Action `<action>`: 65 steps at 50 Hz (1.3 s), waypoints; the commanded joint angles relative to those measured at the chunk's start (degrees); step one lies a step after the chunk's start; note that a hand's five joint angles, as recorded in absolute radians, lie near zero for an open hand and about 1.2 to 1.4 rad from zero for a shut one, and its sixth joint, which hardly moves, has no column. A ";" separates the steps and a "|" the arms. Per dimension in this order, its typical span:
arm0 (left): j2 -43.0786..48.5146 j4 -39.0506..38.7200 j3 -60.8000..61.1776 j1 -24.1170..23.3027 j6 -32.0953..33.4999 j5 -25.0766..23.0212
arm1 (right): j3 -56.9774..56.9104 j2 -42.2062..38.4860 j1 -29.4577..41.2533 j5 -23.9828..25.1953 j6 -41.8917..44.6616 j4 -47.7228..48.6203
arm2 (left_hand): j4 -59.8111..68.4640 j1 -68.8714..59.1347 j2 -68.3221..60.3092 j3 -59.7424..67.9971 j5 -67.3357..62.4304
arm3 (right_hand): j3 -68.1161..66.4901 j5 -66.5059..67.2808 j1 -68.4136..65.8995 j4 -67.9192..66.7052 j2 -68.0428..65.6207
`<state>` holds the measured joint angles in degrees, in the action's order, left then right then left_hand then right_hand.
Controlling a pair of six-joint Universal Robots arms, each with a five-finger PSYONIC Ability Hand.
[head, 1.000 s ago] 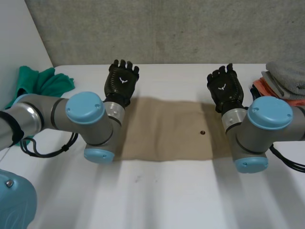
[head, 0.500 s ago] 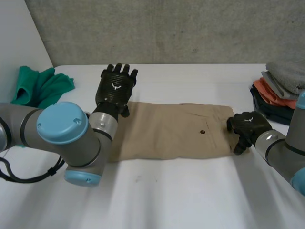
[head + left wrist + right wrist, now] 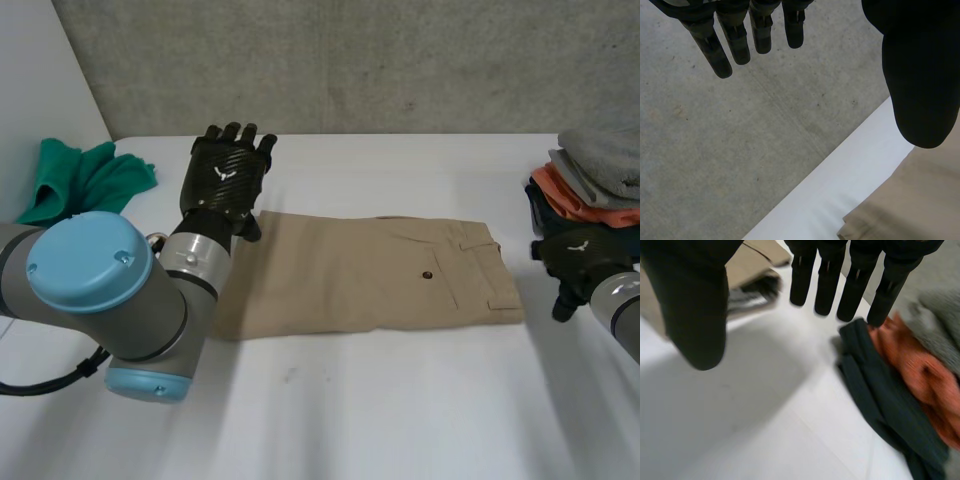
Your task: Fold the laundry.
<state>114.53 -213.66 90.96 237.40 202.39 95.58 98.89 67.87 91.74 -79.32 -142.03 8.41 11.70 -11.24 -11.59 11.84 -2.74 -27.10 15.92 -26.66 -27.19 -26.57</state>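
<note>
A pair of khaki trousers (image 3: 370, 275) lies folded flat across the middle of the white table (image 3: 400, 410), with a dark button and a back pocket towards its right end. My left hand (image 3: 225, 175) is raised over the cloth's far left corner, open with straight fingers (image 3: 740, 40) and the thumb (image 3: 920, 75) apart; a khaki edge (image 3: 920, 200) lies below the thumb. My right hand (image 3: 575, 258) hovers off the cloth, to the right of its right end. Its fingers (image 3: 840, 275) are straight, its thumb (image 3: 695, 315) spread, and it holds nothing.
A stack of folded clothes (image 3: 590, 185) sits at the right edge, with dark green (image 3: 880, 400), orange (image 3: 920, 375) and grey (image 3: 940, 325) layers just past my right fingertips. A crumpled green cloth (image 3: 85, 175) lies at the far left. A concrete wall (image 3: 350, 60) backs the table.
My right hand left the trousers' right end and moved right, beside the folded stack. My left hand shifted a little left. My right arm swung aside, uncovering the cloth's right end.
</note>
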 commanded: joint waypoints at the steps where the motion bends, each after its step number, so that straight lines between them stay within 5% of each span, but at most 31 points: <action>1: -1.59 0.26 2.02 -0.36 -3.05 -0.04 | 1.91 -0.29 0.45 10.05 -1.40 1.08 | -1.70 1.24 1.59 -1.84 2.74 | 0.87 0.31 0.43 0.96 0.34; 20: -3.70 2.37 2.64 -0.80 -7.19 -0.30 | -2.30 -9.25 1.86 10.59 -3.52 4.77 | -1.70 1.24 1.59 -1.84 2.74 | -15.09 16.27 -15.53 -15.00 -15.62; 22: -3.70 2.37 2.73 -0.80 -7.19 -0.30 | -2.22 -9.16 1.95 10.76 -3.52 4.86 | -1.70 1.24 1.59 -1.84 2.74 | -50.07 51.25 -50.50 -49.97 -50.59; 23: -3.70 2.37 2.82 -0.80 -7.19 -0.30 | -2.22 -9.08 1.86 10.68 -3.52 4.94 | -1.70 1.24 1.59 -1.84 2.74 | -52.88 54.05 -53.31 -52.78 -53.40; 32: -5.64 2.46 3.69 -0.80 -7.27 -0.30 | 0.51 -3.28 -0.16 8.92 -3.34 3.80 | -1.70 1.24 1.59 -1.84 2.74 | -52.90 54.08 -53.34 -52.81 -53.43; 37: -7.13 2.46 4.48 -0.71 -7.28 -0.30 | 0.86 -0.64 -7.18 8.92 -1.59 3.45 | -1.70 1.24 1.59 -1.84 2.74 | -52.90 54.08 -53.34 -52.81 -53.43; 44: -9.07 2.46 6.07 -0.45 -7.28 -0.39 | -1.25 -0.20 -11.06 8.83 6.93 1.96 | -1.70 1.24 1.59 -1.84 2.74 | -52.90 54.08 -53.34 -52.81 -53.43; 57: -11.09 4.12 6.77 0.43 -11.32 -0.30 | -6.79 2.62 18.89 12.16 0.79 9.86 | -1.70 1.24 1.59 -1.84 2.74 | -52.90 54.08 -53.34 -52.81 -53.43; 65: -11.35 4.92 6.77 0.87 -11.32 -0.21 | -9.24 -8.01 33.14 18.85 1.32 13.47 | -1.70 1.24 1.59 -1.84 2.74 | -52.90 54.08 -53.34 -52.81 -53.43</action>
<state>103.24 -209.16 97.76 238.01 191.06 95.29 91.47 66.88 117.70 -63.96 -141.25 20.38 11.70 -11.24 -11.59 11.84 -2.74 -68.20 58.31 -62.99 -68.57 -67.21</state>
